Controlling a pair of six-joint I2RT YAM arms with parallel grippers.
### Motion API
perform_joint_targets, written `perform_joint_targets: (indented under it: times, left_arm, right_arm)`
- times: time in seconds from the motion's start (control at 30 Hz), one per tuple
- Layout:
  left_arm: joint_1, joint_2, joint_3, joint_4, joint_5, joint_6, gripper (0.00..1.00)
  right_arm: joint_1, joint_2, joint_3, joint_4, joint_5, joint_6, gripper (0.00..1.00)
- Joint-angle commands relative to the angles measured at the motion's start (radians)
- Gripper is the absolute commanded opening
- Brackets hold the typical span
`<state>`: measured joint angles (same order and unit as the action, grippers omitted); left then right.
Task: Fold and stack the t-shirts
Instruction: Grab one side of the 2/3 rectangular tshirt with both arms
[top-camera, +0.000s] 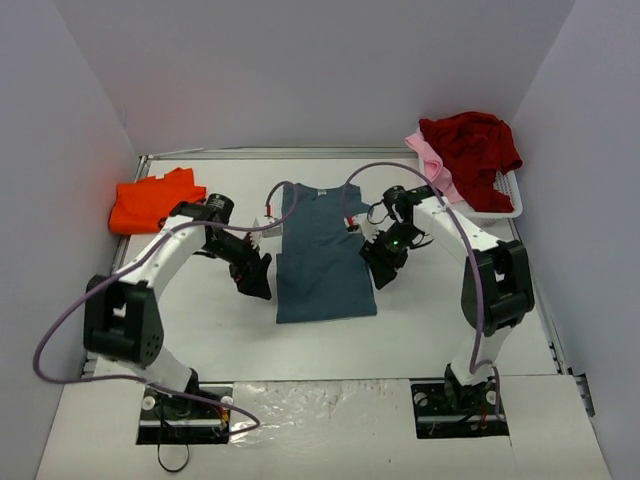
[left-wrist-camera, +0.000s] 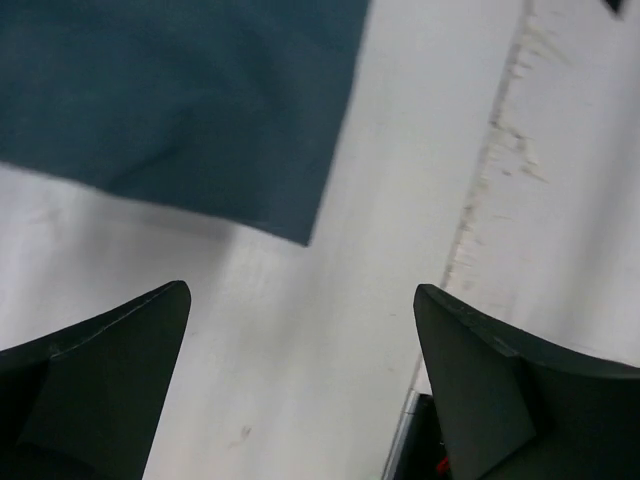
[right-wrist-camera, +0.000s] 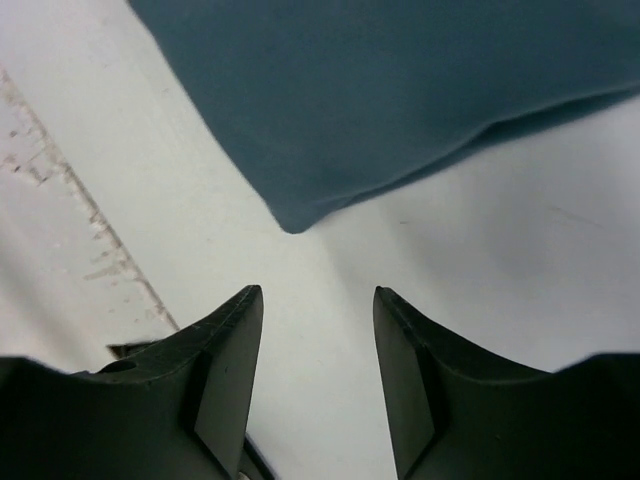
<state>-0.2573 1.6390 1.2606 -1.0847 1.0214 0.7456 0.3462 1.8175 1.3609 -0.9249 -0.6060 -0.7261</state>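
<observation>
While the left gripper (top-camera: 254, 284) is spread wide and the right gripper (top-camera: 380, 270) partly, nothing is gripped. The blue-grey t-shirt (top-camera: 322, 255) is laid flat mid-table between them, orange t-shirt (top-camera: 155, 201) far left.

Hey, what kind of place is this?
Probably a robot test cell, not a home: bare white panels box in a white table, and a left arm and right arm bolted at its near edge flank a blue-grey t-shirt.

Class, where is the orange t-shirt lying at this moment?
In the top view, the orange t-shirt lies at the far left, well left of the blue-grey t-shirt spread out in the middle.
</observation>
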Motion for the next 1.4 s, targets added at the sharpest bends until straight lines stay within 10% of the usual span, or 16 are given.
perform_joint_targets:
  times: [0.0,0.27,0.33,0.83,1.37]
  left_arm:
    - [0.003,-0.226,-0.049,0.377,-0.258,-0.306,0.94]
    - [-0.007,-0.274,0.022,0.435,-0.579,-0.471,0.94]
    - [-0.005,-0.335,-0.047,0.5,-0.587,-0.497,0.94]
    - [0.147,-0.519,-0.323,0.758,-0.699,-0.785,0.94]
    - [0.117,-0.521,-0.259,0.608,-0.579,-0.544,0.94]
  right_arm:
    - [-0.016,-0.141,0.064,0.073,0.106,0.063,0.45]
    - [-0.049,-0.147,0.135,0.259,0.233,0.215,0.64]
    - [-0.049,-0.167,0.104,0.3,0.268,0.22,1.0]
    - [-0.047,-0.32,-0.166,0.529,0.382,0.352,1.0]
    - [-0.029,-0.377,-0.195,0.525,0.342,0.35,1.0]
